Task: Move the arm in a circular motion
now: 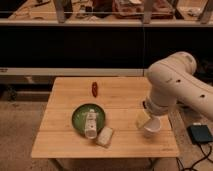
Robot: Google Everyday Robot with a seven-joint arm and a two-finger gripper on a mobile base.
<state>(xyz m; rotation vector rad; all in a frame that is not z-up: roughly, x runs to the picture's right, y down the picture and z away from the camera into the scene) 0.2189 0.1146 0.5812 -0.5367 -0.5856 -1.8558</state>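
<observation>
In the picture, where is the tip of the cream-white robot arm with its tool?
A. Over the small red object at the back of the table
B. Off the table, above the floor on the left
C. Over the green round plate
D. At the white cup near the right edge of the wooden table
D. The cream-white robot arm bends down so its pale tool sits at the white cup, well right of the green round plate.

A wood table [60, 142] stood in the middle of the room. The floor [20, 125] around it was light brown. Behind the table was a long dark wall [75, 47] with a pale rail [75, 71] running across it. Up top was a shelf [100, 22] full of stuff. The light was dim and warm. The claw [144, 120] hung low over the table's right side.
</observation>
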